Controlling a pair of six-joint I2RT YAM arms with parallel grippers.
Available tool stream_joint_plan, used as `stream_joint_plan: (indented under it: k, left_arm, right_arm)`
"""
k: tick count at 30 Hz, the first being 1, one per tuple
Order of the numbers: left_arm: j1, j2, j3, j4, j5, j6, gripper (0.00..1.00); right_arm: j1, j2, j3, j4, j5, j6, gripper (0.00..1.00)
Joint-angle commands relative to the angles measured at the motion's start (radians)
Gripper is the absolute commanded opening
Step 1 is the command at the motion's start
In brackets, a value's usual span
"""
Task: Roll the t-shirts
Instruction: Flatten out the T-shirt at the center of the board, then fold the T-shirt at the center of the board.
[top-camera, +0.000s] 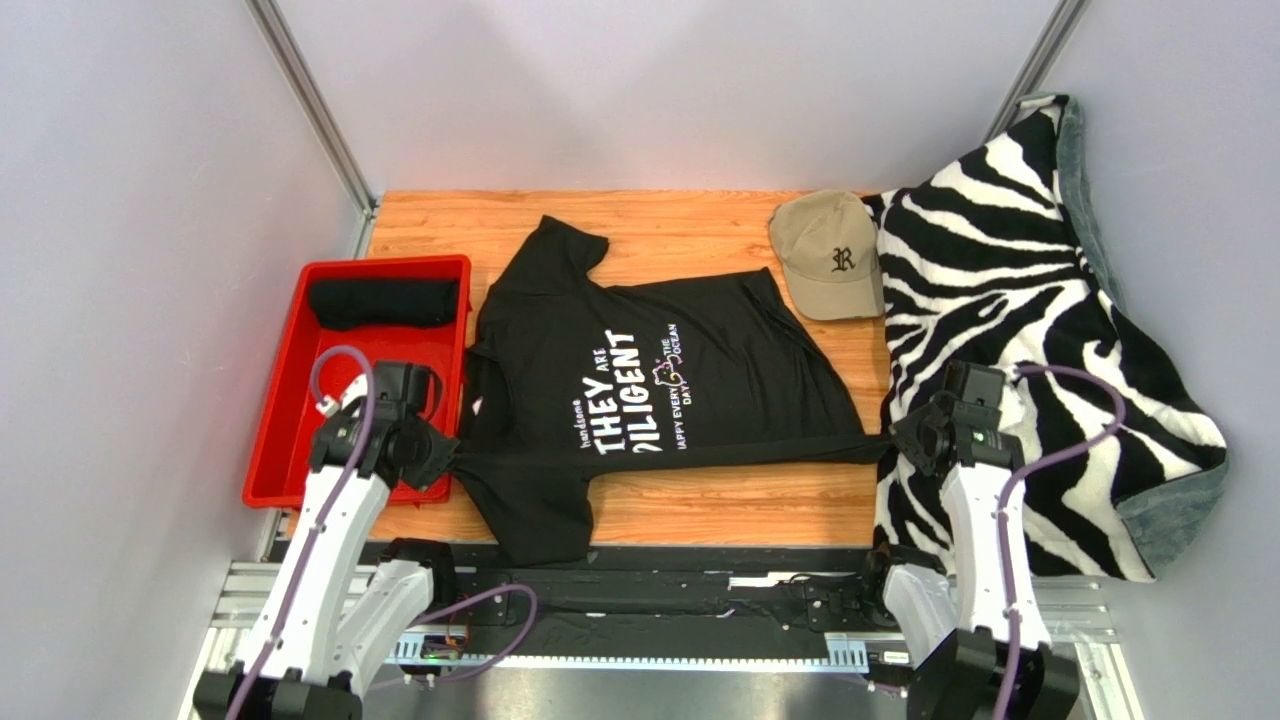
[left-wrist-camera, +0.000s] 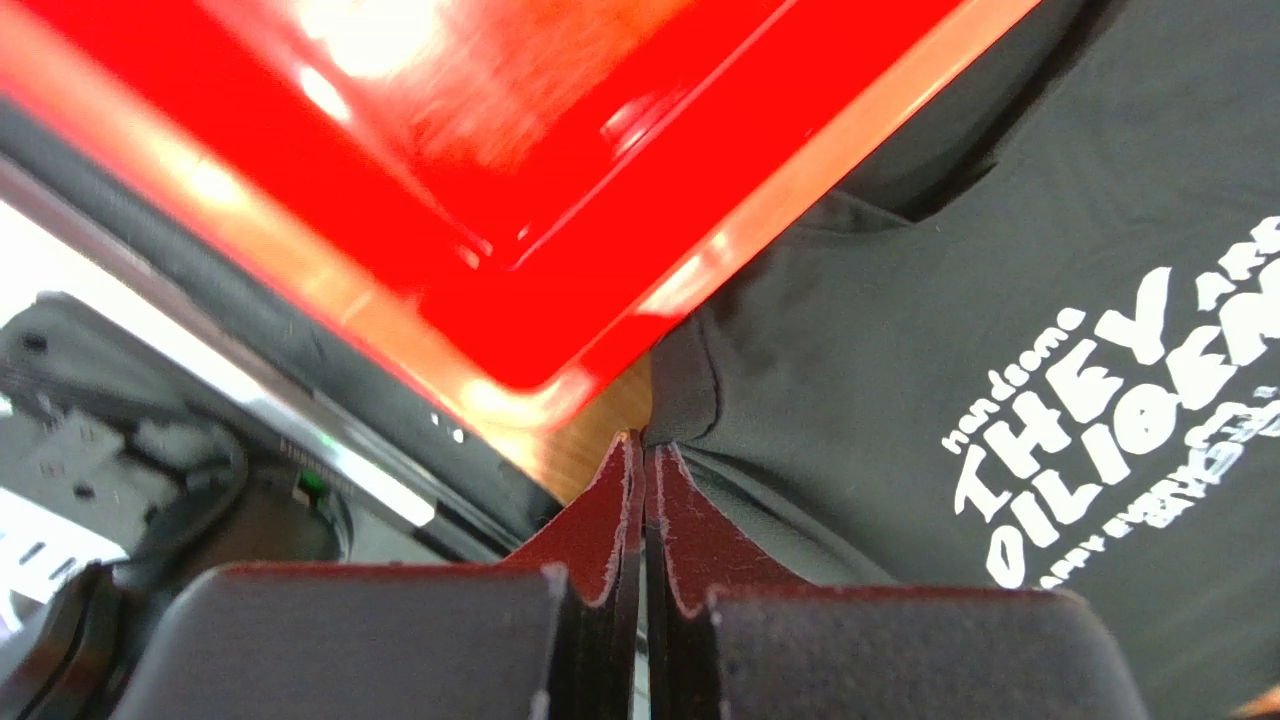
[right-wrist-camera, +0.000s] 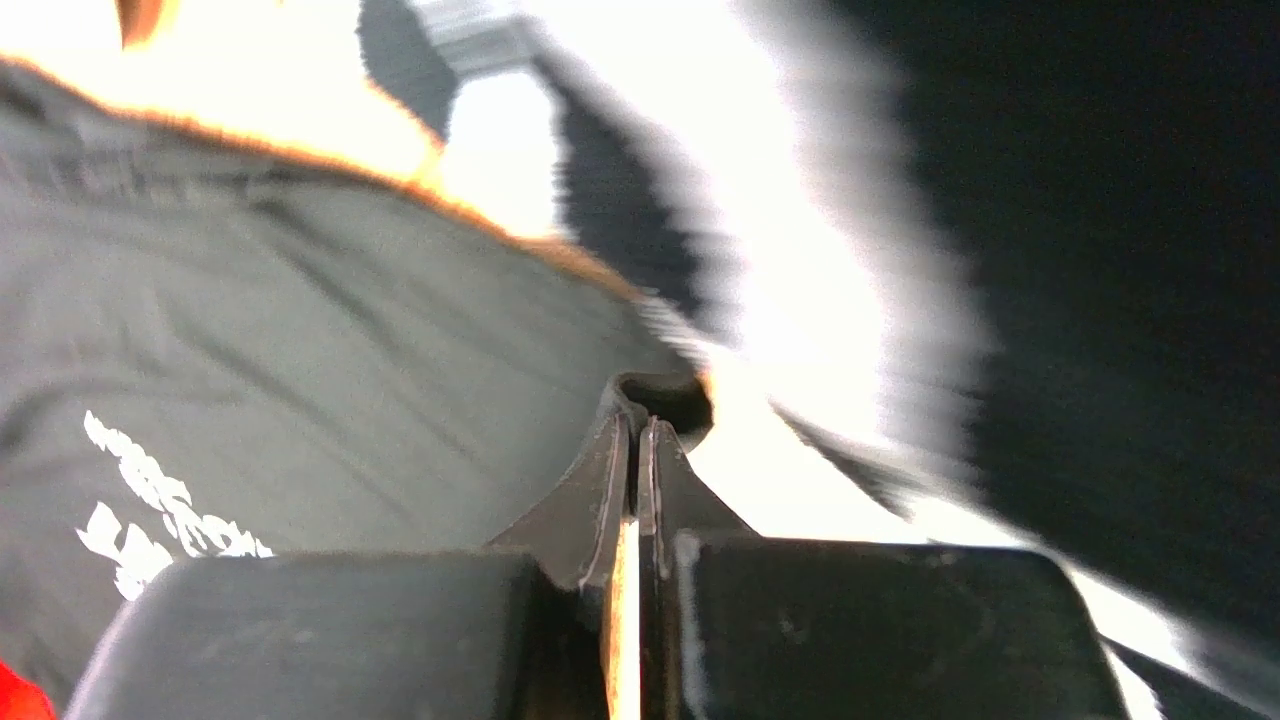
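— Left gripper (left-wrist-camera: 646, 450) is seen pinched shut on the shoulder-end edge of the lettered t-shirt (top-camera: 661, 375), just beside the red bin (top-camera: 383, 267). How should the roll be done?

— Both ends should be turned together, with the cloth held evenly taut. At the hem end, the right gripper (right-wrist-camera: 634, 423) is likewise clamped on it, beside the zebra blanket (top-camera: 1037, 270).

— And its lie?

— It is spread mid-table, long axis left to right, collar toward the bin.
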Motion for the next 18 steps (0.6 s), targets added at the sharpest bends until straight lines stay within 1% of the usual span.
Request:
stream_joint_plan:
  k: [1,2,4,5,7,10,12,18]
  left_arm:
    - [0.004,0.177,0.025,0.184,-0.020,0.155,0.00]
    - [0.000,0.214,0.042,0.194,-0.025,0.159,0.00]
    - [-0.010,0.316,0.063,0.214,-0.058,0.167,0.00]
    - [-0.012,0.347,0.085,0.218,-0.065,0.169,0.00]
    - [-0.013,0.422,0.106,0.229,-0.084,0.176,0.00]
    - [-0.013,0.491,0.146,0.232,-0.098,0.189,0.00]
    - [-0.013,0.510,0.171,0.232,-0.104,0.199,0.00]
    - [-0.015,0.533,0.218,0.238,-0.098,0.225,0.00]
  right_arm:
    - [0.136,0.114,0.060,0.173,0.019,-0.045,0.00]
    - [0.150,0.180,0.069,0.206,0.020,-0.048,0.00]
    - [0.178,0.238,0.098,0.238,0.022,-0.051,0.00]
    - [0.183,0.295,0.108,0.273,0.014,-0.054,0.00]
    - [0.194,0.346,0.141,0.305,-0.004,-0.065,0.00]
    - [0.221,0.430,0.195,0.316,0.016,-0.071,0.00]
    - [0.238,0.471,0.218,0.309,0.031,-0.078,0.00]
    - [0.238,0.513,0.254,0.287,0.120,-0.097,0.00]
